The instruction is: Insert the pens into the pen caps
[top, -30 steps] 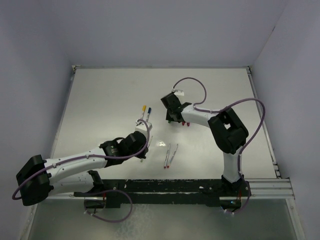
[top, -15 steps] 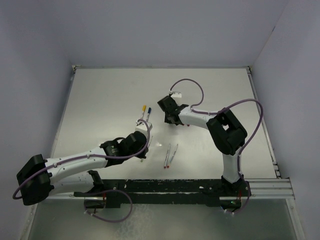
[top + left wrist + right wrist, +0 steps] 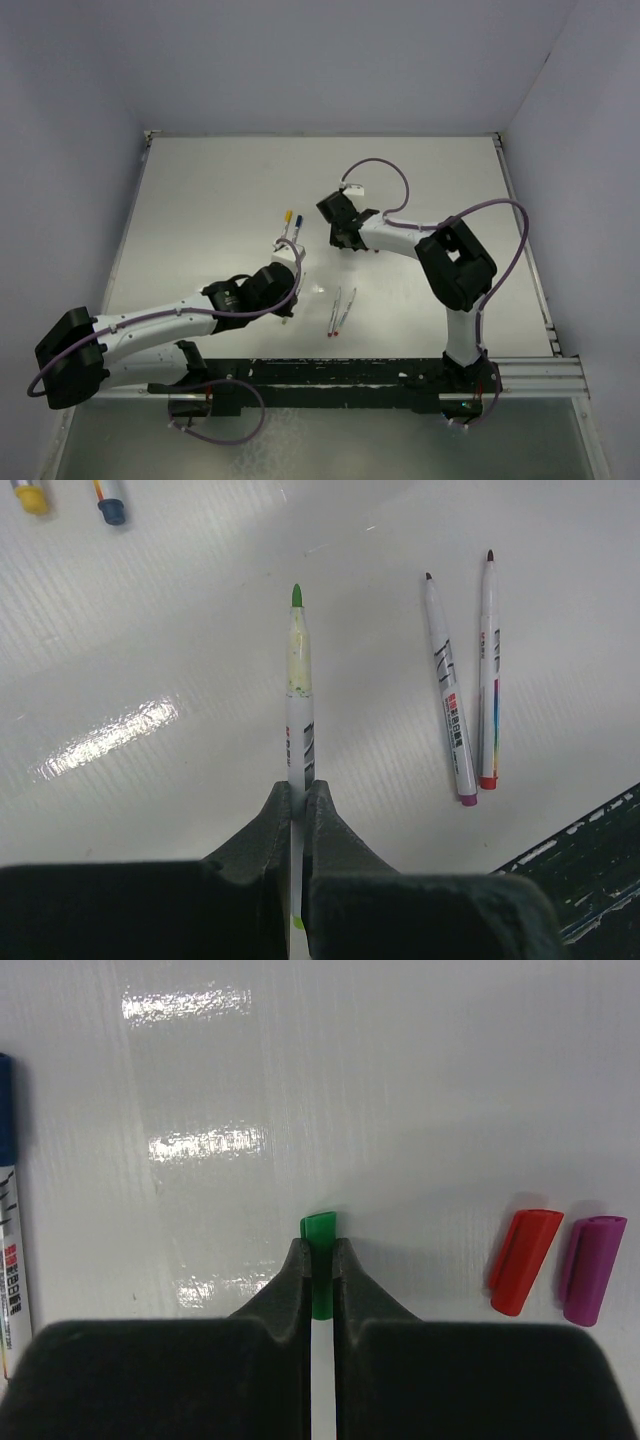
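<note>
From the left wrist view we see the left gripper (image 3: 298, 795) clamped shut on the barrel of a green-tipped pen (image 3: 299, 690). The uncapped tip points away from the fingers, above the white table (image 3: 180, 810). To its right in this view lie two more uncapped pens side by side, close but apart: a purple-ended pen (image 3: 447, 690) and a red-ended pen (image 3: 488, 670). At the top left corner we catch the ends of a yellow-capped pen (image 3: 30, 495) and a blue-capped pen (image 3: 110, 505), both of which the overhead camera shows too.

The right wrist view gives us what the other views cannot. The right gripper (image 3: 320, 1260) is closed on a green cap (image 3: 320, 1235), pinched between the fingertips with its end poking out beyond them. A red cap (image 3: 524, 1248) and a purple cap (image 3: 592, 1270) lie just beside each other on the table to its right.

Only the overhead view shows us both arms together. The two grippers are near each other around mid-table but apart, with the two capped pens beyond the left one. The green pen and the green cap do not meet.
</note>
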You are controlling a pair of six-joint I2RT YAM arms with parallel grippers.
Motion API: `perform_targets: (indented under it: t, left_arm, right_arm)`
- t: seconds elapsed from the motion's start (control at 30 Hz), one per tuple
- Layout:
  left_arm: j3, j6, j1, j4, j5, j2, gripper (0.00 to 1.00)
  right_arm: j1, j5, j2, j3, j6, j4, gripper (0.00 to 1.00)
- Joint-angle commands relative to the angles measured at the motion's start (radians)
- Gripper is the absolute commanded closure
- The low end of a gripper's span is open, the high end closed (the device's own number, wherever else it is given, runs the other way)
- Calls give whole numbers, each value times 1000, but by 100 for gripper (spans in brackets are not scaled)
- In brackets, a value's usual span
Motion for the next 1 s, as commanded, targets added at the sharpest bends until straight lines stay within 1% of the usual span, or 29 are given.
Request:
perform_targets:
  t: [0.0, 0.1, 0.27, 0.4, 0.5, 0.67, 0.8, 0.93, 0.97]
  left_arm:
    - [-14, -7, -4, 83, 8, 21, 100]
    - [-14, 3, -4, 121, 23, 27, 100]
    - [-9, 26, -5, 200, 33, 24, 100]
    - [-5, 43, -4, 296, 75, 22, 100]
    - [-10, 53, -3, 361, 125, 14, 100]
    - [-38, 41, -4, 513, 172, -7, 100]
    - [-52, 33, -4, 622, 195, 1, 100]
    - [-79, 27, -4, 730, 222, 0, 100]
    - [-88, 24, -4, 756, 226, -1, 100]
  right_arm:
    - [5, -63, -64, -58, -43, -7, 100]
    - [6, -76, -150, -98, -69, 58, 100]
    - [5, -112, -344, -227, -101, 209, 100]
    - [6, -173, -530, -396, -126, 418, 100]
    - [6, -238, -669, -482, -155, 536, 100]
    - [6, -298, -848, -638, -147, 739, 100]
    - [6, -305, -931, -748, -127, 887, 100]
    - [5, -320, -961, -808, -110, 986, 100]
    - [5, -324, -967, -827, -105, 1033, 100]
